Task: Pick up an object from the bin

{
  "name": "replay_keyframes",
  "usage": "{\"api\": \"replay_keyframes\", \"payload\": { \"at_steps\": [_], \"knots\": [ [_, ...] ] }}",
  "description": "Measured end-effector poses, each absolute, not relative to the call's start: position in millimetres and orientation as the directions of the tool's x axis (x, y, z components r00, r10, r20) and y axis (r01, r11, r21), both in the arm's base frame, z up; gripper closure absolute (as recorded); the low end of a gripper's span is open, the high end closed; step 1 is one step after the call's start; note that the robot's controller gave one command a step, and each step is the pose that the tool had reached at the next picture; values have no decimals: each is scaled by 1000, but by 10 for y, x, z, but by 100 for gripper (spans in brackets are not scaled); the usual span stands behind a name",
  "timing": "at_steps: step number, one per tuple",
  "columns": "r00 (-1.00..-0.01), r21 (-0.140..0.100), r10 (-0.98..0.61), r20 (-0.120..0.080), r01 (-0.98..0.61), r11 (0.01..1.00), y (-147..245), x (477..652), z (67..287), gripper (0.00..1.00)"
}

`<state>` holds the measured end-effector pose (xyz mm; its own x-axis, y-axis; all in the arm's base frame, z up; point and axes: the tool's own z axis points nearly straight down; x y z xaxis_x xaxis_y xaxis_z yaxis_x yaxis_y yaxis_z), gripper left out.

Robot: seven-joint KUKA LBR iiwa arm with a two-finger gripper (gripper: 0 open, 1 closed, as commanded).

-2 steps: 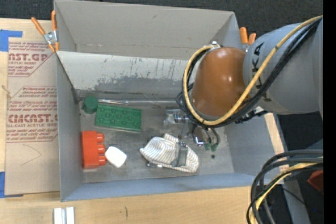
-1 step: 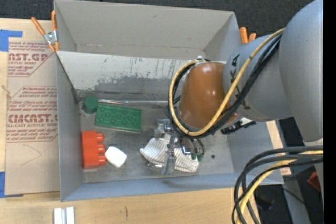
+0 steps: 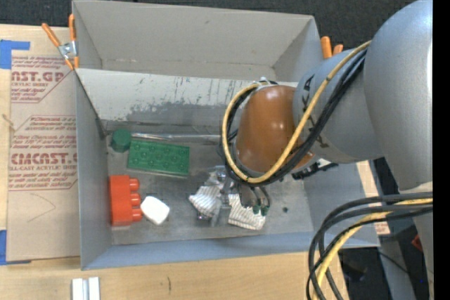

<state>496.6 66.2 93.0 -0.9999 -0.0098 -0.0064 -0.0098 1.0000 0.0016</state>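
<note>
Camera view: we see our gripper [image 3: 226, 209] low at the front floor of the grey metal bin [image 3: 91, 151], ribbed white fingers [image 3: 206, 201] spread apart. Nearest, to its left, lies a smooth white rounded block [image 3: 155, 209], touching a studded orange brick [image 3: 123, 200].

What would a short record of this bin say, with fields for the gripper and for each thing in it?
container: grey metal bin
gripper: open, low over the floor, right of centre
green flat block: back left, lying flat
green round piece: back left corner, beside the flat block
orange block: front left
white piece: at the orange block's right side, nearest the gripper
</note>
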Motion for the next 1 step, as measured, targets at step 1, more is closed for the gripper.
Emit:
{"api": "replay_keyframes", "payload": {
  "at_steps": [1],
  "knots": [
    [-1000,2,-10,-6,-10,1000,662,4965,929,100]
  ]
}}
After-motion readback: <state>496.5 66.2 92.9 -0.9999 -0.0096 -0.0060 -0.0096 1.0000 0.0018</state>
